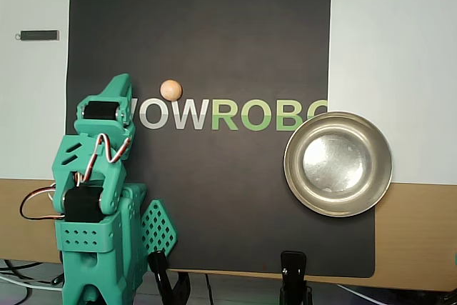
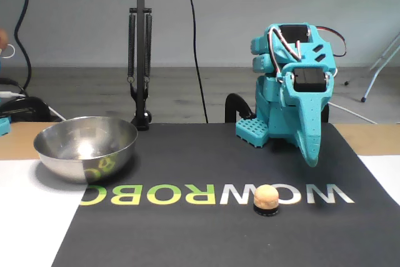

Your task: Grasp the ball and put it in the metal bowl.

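The ball (image 1: 171,90), small and pale tan, rests on the black mat just above the white "W" lettering; in the fixed view the ball (image 2: 266,196) sits on a tiny dark ring. The metal bowl (image 1: 338,164) stands at the mat's right edge in the overhead view, and in the fixed view the bowl (image 2: 84,154) is at the left with nothing in it. The teal arm is folded over its base. Its gripper (image 1: 120,81) points toward the mat, a short way left of the ball. The gripper (image 2: 310,159) hangs above the mat behind the ball, jaws together, holding nothing.
A small dark stick (image 1: 39,35) lies on the white sheet at upper left. Black clamps (image 1: 293,276) grip the table's near edge. In the fixed view a lamp stand (image 2: 139,60) rises behind the bowl. White sheets flank the mat (image 1: 214,33).
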You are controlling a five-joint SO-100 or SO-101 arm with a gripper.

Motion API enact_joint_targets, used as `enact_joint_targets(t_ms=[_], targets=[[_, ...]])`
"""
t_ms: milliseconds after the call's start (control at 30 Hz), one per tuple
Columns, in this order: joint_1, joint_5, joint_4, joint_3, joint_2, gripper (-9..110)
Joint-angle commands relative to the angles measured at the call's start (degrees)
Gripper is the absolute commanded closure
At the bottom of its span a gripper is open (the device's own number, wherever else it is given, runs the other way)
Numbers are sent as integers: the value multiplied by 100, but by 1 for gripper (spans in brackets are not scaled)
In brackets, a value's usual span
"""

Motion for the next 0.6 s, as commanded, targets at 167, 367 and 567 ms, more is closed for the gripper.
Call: enact_joint_targets(t_ms=[167,367,567], targets=[[0,26,35,185,334,97],[-9,-9,53,176,325,97],[9,-18,114,-88,246,97]])
